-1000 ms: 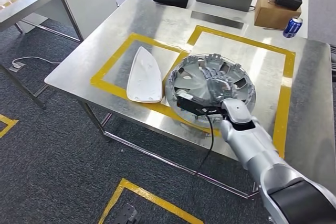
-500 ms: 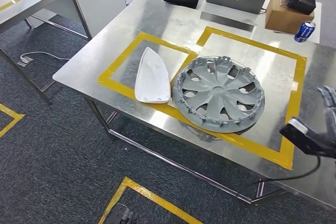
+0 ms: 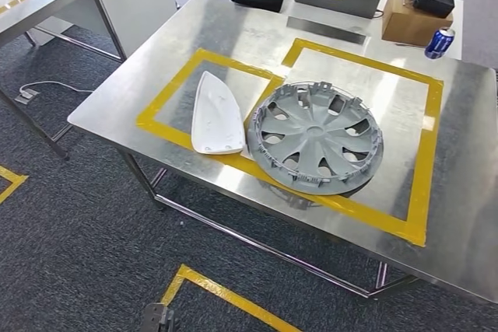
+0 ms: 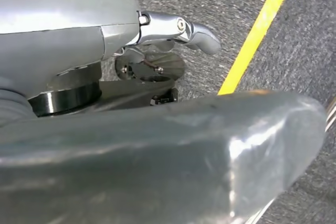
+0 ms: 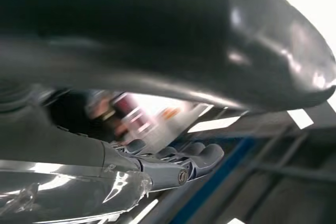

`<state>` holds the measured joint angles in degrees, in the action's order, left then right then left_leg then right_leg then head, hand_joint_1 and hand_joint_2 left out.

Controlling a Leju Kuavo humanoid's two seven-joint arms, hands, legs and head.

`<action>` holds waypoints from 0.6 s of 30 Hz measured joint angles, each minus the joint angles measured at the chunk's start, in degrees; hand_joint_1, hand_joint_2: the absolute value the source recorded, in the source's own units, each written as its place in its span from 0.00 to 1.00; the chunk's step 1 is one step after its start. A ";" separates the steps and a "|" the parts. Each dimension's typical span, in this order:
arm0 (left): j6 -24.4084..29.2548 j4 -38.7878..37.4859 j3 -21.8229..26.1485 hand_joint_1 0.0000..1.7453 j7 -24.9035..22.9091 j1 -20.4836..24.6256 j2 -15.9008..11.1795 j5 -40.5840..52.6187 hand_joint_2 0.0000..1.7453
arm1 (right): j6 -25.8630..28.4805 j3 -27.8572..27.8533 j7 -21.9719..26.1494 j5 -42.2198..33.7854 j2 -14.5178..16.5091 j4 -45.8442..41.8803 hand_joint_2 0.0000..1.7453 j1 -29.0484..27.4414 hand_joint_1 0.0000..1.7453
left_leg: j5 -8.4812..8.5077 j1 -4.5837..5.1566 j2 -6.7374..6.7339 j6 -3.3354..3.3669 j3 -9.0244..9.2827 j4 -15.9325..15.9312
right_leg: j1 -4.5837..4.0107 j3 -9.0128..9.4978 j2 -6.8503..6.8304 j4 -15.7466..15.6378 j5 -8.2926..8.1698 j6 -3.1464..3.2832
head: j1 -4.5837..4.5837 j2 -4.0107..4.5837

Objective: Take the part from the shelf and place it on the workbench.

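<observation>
Steel workbench (image 3: 176, 44), grey spoked wheel cover (image 3: 315, 138)

My left hand (image 4: 174, 30) shows in the left wrist view, coming off the grey wrist cover with its fingers (image 4: 198, 32) stretched out straight and nothing between them. My right hand (image 5: 174, 166) shows in the right wrist view, blurred, with its dark fingers (image 5: 206, 156) lying side by side, extended and only slightly curved, holding nothing that I can make out. A thick grey thumb (image 5: 277, 51) crosses in front of that camera, out of focus.
</observation>
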<state>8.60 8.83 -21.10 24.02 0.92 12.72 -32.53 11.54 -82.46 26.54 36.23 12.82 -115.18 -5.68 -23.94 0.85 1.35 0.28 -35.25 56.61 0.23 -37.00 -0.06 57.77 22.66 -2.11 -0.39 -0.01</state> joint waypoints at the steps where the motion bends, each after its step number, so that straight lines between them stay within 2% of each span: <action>1: -0.16 0.00 0.01 0.00 0.34 0.05 0.02 0.43 0.00 | 4.19 -1.23 -0.02 0.79 1.07 2.66 0.00 0.30 0.00 | -0.02 0.00 -0.13 0.00 0.04 0.00 | 0.00 0.01 0.11 0.00 -0.01 0.02 | -0.02 0.00; 4: -0.97 0.00 -0.01 0.00 1.40 0.15 0.04 1.20 0.00 | 12.50 -3.59 0.87 2.45 3.35 11.01 0.00 1.35 0.00 | -0.03 0.01 -0.33 0.00 0.11 0.00 | 0.02 0.00 0.35 -0.01 -0.06 0.09 | -0.01 0.00; 7: -1.38 0.00 -0.04 0.00 1.87 0.19 0.04 1.31 0.00 | 14.79 -4.82 0.71 3.45 4.82 16.92 0.00 1.95 0.00 | -0.02 0.03 -0.40 0.00 0.15 0.00 | 0.04 0.00 0.42 -0.01 -0.08 0.10 | -0.03 0.00; 9: -1.95 0.00 -0.17 0.00 2.22 0.24 0.05 1.65 0.00 | 16.48 -5.37 -2.53 5.72 5.41 20.93 0.00 2.45 0.00 | 0.01 -0.03 -0.41 -0.03 0.16 0.00 | -0.02 0.01 0.43 -0.01 -0.09 0.13 | -0.02 0.00; 12: -2.74 0.00 -0.60 0.00 2.31 0.39 0.11 2.04 0.00 | 19.21 -5.97 -11.90 10.74 6.29 32.48 0.00 3.59 0.00 | 0.04 -0.17 -0.41 -0.09 0.19 0.00 | -0.17 0.07 0.43 -0.01 -0.14 0.23 | 0.00 0.01; 14: -3.16 0.00 -0.88 0.00 1.67 0.48 0.13 2.13 0.00 | 15.46 -6.08 -21.94 15.74 6.51 43.89 0.00 4.37 0.00 | 0.05 -0.24 -0.42 -0.16 0.20 0.00 | -0.24 0.09 0.46 -0.01 -0.20 0.30 | -0.01 0.01; 16: -3.62 0.00 -1.21 0.00 0.78 0.57 0.10 2.20 0.00 | 6.67 -5.69 -31.67 21.26 5.76 56.78 0.00 4.99 0.00 | 0.04 -0.26 -0.44 -0.20 0.20 0.00 | -0.25 0.08 0.48 0.00 -0.23 0.32 | -0.01 0.00; 18: -3.86 0.00 -1.50 0.00 0.30 0.67 0.06 2.21 0.00 | 1.22 -5.07 -35.80 24.32 4.83 67.40 0.00 5.61 0.00 | 0.04 -0.22 -0.46 -0.22 0.21 0.00 | -0.22 0.04 0.49 0.05 -0.24 0.31 | -0.03 0.00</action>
<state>4.74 8.83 -22.60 24.32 1.59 12.78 -30.32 12.76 -87.53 -9.26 60.56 17.65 -47.79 -0.08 -23.90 0.63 0.89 0.07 -35.04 56.61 0.01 -36.96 0.43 57.82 22.43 -1.80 -0.43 -0.01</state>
